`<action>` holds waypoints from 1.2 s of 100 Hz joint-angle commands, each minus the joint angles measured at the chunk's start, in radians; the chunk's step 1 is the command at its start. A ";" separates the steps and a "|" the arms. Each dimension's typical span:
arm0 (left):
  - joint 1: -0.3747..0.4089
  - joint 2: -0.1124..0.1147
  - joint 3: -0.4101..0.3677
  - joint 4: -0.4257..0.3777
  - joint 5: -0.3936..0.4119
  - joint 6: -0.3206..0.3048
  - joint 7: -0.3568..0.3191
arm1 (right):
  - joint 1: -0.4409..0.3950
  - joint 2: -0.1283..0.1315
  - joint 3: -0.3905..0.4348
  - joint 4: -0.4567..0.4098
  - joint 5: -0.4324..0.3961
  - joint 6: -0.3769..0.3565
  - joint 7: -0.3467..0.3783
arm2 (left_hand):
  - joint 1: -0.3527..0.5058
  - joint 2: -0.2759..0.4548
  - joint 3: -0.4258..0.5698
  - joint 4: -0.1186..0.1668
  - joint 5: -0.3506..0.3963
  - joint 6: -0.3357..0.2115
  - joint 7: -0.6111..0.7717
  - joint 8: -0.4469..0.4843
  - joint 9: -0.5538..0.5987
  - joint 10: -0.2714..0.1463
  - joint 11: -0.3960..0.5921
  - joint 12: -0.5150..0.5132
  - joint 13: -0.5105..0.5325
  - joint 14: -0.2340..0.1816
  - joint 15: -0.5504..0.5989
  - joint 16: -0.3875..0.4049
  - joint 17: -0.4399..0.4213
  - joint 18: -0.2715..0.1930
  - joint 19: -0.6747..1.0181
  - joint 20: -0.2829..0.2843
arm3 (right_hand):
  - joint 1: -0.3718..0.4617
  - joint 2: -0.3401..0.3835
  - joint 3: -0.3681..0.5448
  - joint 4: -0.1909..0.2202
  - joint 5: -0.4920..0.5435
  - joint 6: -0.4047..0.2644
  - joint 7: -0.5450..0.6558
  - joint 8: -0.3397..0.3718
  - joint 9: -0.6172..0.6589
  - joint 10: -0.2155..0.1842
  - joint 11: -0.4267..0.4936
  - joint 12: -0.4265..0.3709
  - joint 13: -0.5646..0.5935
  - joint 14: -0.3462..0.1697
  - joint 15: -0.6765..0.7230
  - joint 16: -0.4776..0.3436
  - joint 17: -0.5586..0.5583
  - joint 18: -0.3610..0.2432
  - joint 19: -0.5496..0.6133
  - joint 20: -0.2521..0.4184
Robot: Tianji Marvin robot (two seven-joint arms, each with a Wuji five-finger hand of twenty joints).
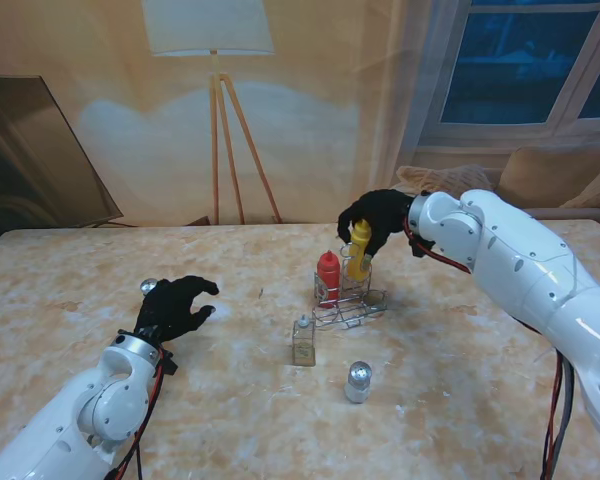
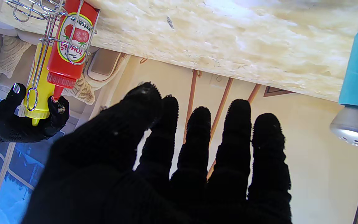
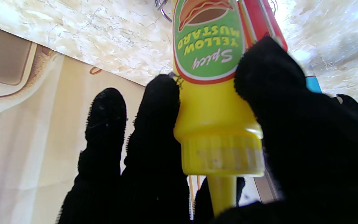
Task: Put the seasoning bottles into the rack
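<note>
Two squeeze bottles are at the wire rack in the middle of the table: the red ketchup bottle stands upright inside it, and the yellow mustard bottle is held over the rack's far-right side, its lower part among the wires. The right hand grips the mustard bottle near its cap, fingers on one side and thumb on the other; the right wrist view shows the label and cap pinched between the black glove's fingers. Nearer to me than the rack, a small clear glass bottle stands on the table, and a silver-topped shaker stands to its right, apart from it. Well to the left, the left hand hovers with its fingers spread and holds nothing. Just beside it, on the far side, stands a blue shaker with a silver top.
</note>
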 commanded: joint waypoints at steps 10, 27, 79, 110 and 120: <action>0.002 -0.002 -0.002 -0.001 0.003 -0.003 -0.010 | 0.009 -0.019 -0.027 0.018 0.002 -0.019 0.000 | 0.011 -0.019 -0.003 -0.022 0.008 -0.011 0.018 0.009 -0.031 -0.014 -0.008 -0.004 -0.023 0.000 -0.016 0.011 -0.008 -0.008 -0.005 -0.016 | 0.090 0.072 0.117 0.013 0.105 -0.057 0.257 0.026 0.108 -0.167 0.103 0.045 0.034 -0.135 -0.003 0.029 0.008 -0.030 0.007 0.019; 0.004 -0.002 -0.003 -0.003 0.003 -0.003 -0.009 | 0.017 -0.026 -0.051 0.041 0.009 -0.031 -0.011 | 0.012 -0.020 -0.003 -0.021 0.008 -0.010 0.019 0.009 -0.031 -0.014 -0.008 -0.004 -0.023 0.000 -0.016 0.011 -0.009 -0.007 -0.005 -0.016 | 0.091 0.072 0.117 0.011 0.104 -0.065 0.260 0.023 0.106 -0.170 0.100 0.042 0.031 -0.134 -0.007 0.028 0.007 -0.031 0.004 0.019; 0.003 -0.002 -0.002 -0.002 0.004 -0.003 -0.010 | 0.024 -0.028 -0.085 0.061 -0.018 -0.057 -0.045 | 0.012 -0.021 -0.002 -0.022 0.008 -0.010 0.020 0.009 -0.030 -0.017 -0.007 -0.003 -0.021 0.000 -0.015 0.011 -0.008 -0.008 -0.004 -0.016 | 0.079 0.070 0.113 0.005 0.093 -0.062 0.255 0.001 0.101 -0.166 0.082 0.022 0.023 -0.123 -0.027 0.018 0.001 -0.037 -0.007 0.017; 0.003 -0.002 -0.001 -0.003 0.004 -0.003 -0.010 | 0.013 -0.019 -0.073 0.055 -0.066 -0.078 -0.091 | 0.011 -0.021 -0.002 -0.023 0.008 -0.011 0.020 0.009 -0.031 -0.015 -0.007 -0.004 -0.023 0.001 -0.016 0.011 -0.009 -0.008 -0.005 -0.016 | 0.063 0.066 0.117 0.001 0.059 -0.053 0.249 -0.007 0.080 -0.168 0.073 0.019 0.009 -0.129 -0.043 0.016 -0.013 -0.029 -0.018 0.014; 0.004 -0.002 -0.001 -0.004 0.003 -0.002 -0.011 | 0.009 -0.018 -0.073 0.055 -0.077 -0.083 -0.103 | 0.011 -0.021 -0.003 -0.023 0.009 -0.011 0.020 0.009 -0.029 -0.016 -0.007 -0.003 -0.022 0.000 -0.015 0.011 -0.008 -0.007 -0.004 -0.016 | 0.057 0.070 0.119 0.000 0.053 -0.051 0.248 -0.009 0.076 -0.161 0.068 0.014 0.006 -0.127 -0.047 0.015 -0.014 -0.027 -0.019 0.014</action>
